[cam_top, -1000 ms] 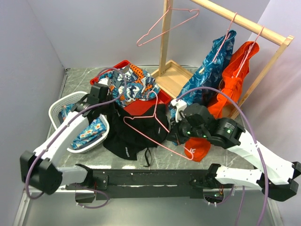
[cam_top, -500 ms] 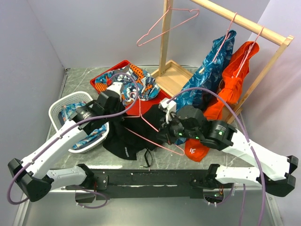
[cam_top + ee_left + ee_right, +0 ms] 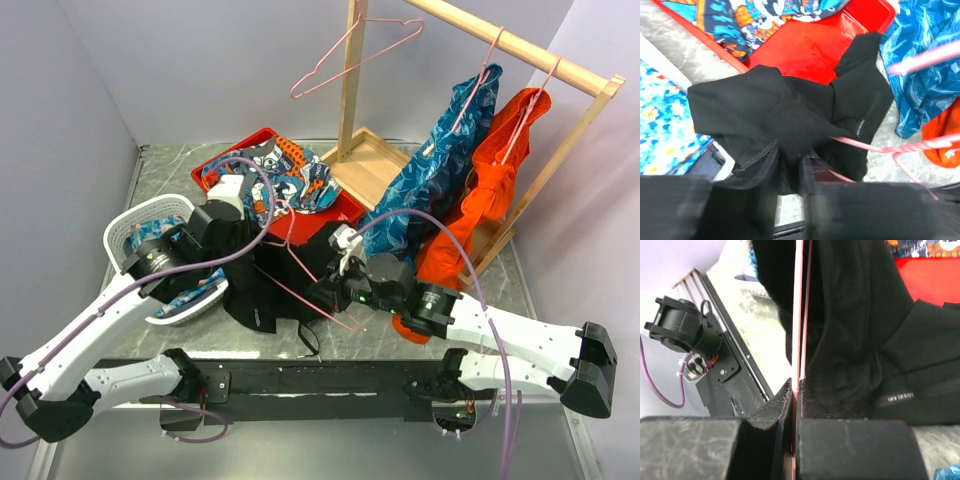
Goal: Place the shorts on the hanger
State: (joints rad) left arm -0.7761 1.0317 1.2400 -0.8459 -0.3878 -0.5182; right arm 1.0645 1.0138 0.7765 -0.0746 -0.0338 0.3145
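Four pink wire hangers (image 3: 798,315); one pair of black shorts (image 3: 258,292); one white basket (image 3: 140,215); one blue-orange patterned garment and two blue patterned ones, possibly more buried in the basket; one bright orange garment (image 3: 495,160); one red tray (image 3: 310,226); one wooden rail frame (image 3: 350,110); two robot arms (image 3: 95,325).

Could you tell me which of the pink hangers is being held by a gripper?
The hanger down by the black shorts, its wire pinched in the right gripper; the other three hang from the wooden rail.
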